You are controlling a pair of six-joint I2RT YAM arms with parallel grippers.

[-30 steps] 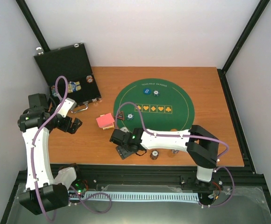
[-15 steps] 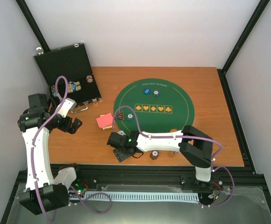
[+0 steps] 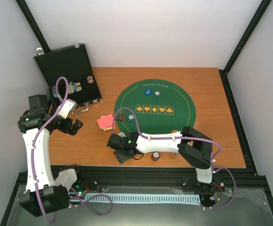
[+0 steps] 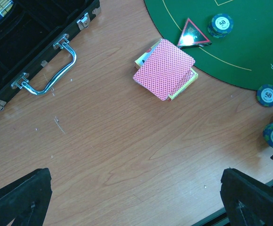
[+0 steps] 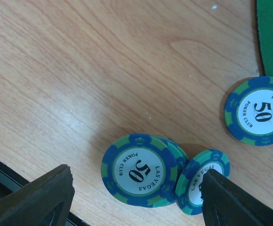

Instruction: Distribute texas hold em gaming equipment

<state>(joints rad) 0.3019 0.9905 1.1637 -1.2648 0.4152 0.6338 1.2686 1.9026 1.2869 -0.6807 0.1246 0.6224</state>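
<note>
In the right wrist view a short stack of blue-and-green "50" poker chips lies on the wood between my open right gripper's fingers, touching neither. Another chip leans against the stack, partly under the right fingertip. A single chip lies by the mat's edge. Red-backed cards sit on their box left of the mat. The black triangle marker and a chip rest on the felt. My left gripper hangs open over bare wood, well apart from the cards.
The green felt mat covers the table's middle, with a blue button near its far side. The open black case stands at the back left, its handle facing the table. More chips stand at the near edge.
My right gripper has slid a little left along the near edge, and its fingers have drawn in slightly around the chip stack. The left arm has not moved.
</note>
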